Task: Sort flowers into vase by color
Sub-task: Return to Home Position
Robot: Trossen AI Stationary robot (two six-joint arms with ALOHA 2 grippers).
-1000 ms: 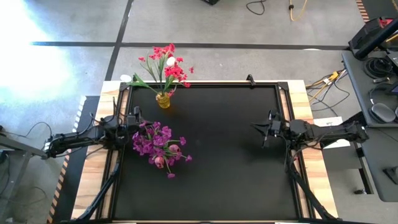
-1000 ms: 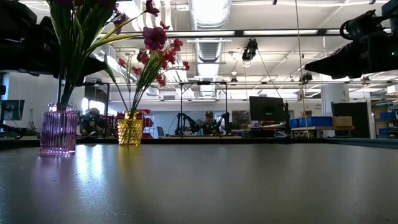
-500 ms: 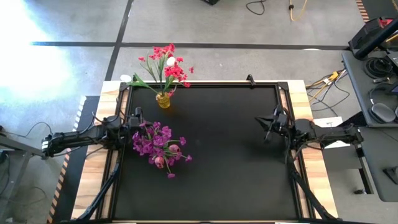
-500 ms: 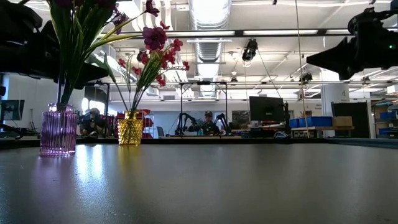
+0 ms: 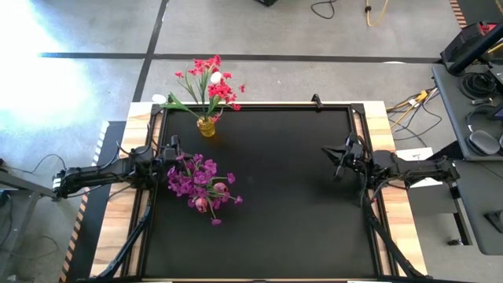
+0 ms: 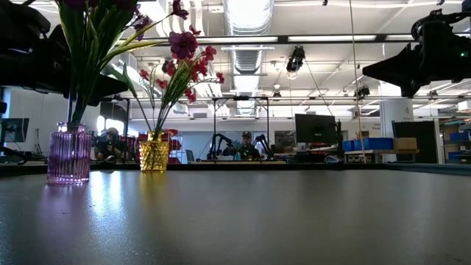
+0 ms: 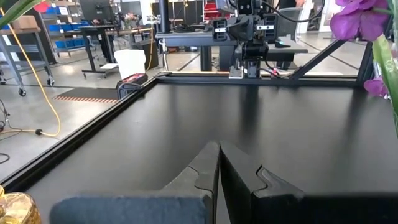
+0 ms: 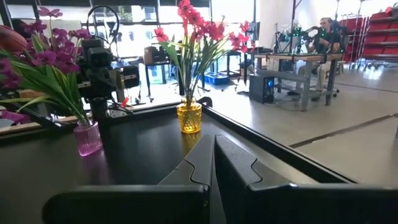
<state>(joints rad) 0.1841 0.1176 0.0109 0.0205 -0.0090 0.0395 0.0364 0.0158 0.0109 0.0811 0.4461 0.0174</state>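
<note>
The purple flowers [image 5: 192, 179] stand in the purple vase [image 6: 68, 153] on the left half of the bench [image 5: 283, 196], stems upright and fanning out, blooms hiding the vase from above. 2 pinker buds [image 5: 201, 204] sit low in that bunch; you cannot tell from here whether they belong with the reds. The red flowers [image 5: 214, 85], with 1 white bud [image 5: 215, 78] among them, fill the yellow vase [image 5: 207, 126] at the far left corner of the bench. No loose stem shows on the bench, so the sorting looks finished.

Your left claw [image 5: 174, 149] is the nearer one: it hangs just beside the purple bunch, on its outer side, with the blooms lying toward the bench's middle. Its fingers [image 7: 205, 171] are pressed together on nothing. Pull it outward, away from the blooms, or you risk snagging a leaf and tipping the vase.

Your right claw [image 5: 339, 157] is well apart at the right edge, fingers [image 8: 199, 162] pressed together, also empty
</note>
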